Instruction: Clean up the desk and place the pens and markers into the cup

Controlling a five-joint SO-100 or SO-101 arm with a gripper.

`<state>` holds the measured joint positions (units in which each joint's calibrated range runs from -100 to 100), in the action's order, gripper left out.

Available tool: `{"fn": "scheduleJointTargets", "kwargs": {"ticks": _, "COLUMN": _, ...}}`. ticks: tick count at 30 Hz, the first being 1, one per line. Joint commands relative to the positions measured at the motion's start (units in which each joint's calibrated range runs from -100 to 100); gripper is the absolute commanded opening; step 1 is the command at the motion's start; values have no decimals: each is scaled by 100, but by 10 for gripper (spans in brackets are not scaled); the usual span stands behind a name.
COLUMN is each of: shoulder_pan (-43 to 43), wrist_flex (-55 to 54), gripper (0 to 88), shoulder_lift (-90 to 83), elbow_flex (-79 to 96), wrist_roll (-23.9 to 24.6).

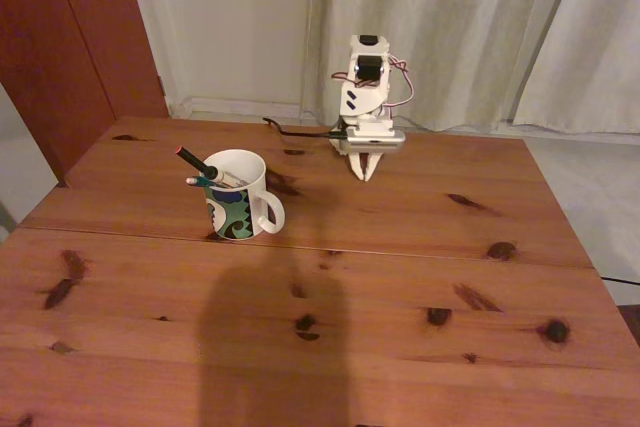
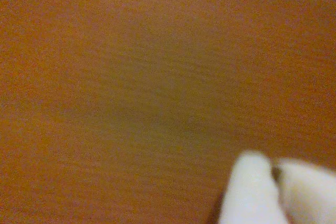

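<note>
Pens [image 1: 200, 171] stand in cup [image 1: 237, 196], desk [image 1: 400, 277] bare. Gripper [image 1: 364, 169] still moving, fingers pressed together, holding nothing.

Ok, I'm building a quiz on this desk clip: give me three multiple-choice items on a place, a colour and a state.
1. Where do the pens stand?
A. flat on the desk
B. in the cup
C. in the gripper

2. What colour is the cup's inside?
A. white
B. red
C. yellow

3. How is the gripper?
A. wide open
B. shut on a pen
C. shut, holding nothing

Key: 1 B, their tips stick out over the rim of the cup in the fixed view. 2 A, the swirling pattern covers only the outside. 3 C, the gripper points down at the bare desk behind the cup, and in the wrist view the fingertips lie together with nothing between them.
</note>
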<state>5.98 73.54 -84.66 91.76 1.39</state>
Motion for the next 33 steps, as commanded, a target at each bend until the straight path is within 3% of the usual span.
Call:
{"fn": "scheduleJointTargets", "kwargs": {"ticks": 1, "shoulder_pan": 186, "wrist_flex": 91, "gripper": 8, "shoulder_lift": -268, "elbow_flex": 400, "wrist_roll": -61}}
{"fn": "scheduleJointTargets", "kwargs": {"ticks": 33, "shoulder_pan": 862, "wrist_flex": 281, "gripper": 8, "shoulder_lift": -1145, "elbow_flex": 652, "wrist_roll": -13}}
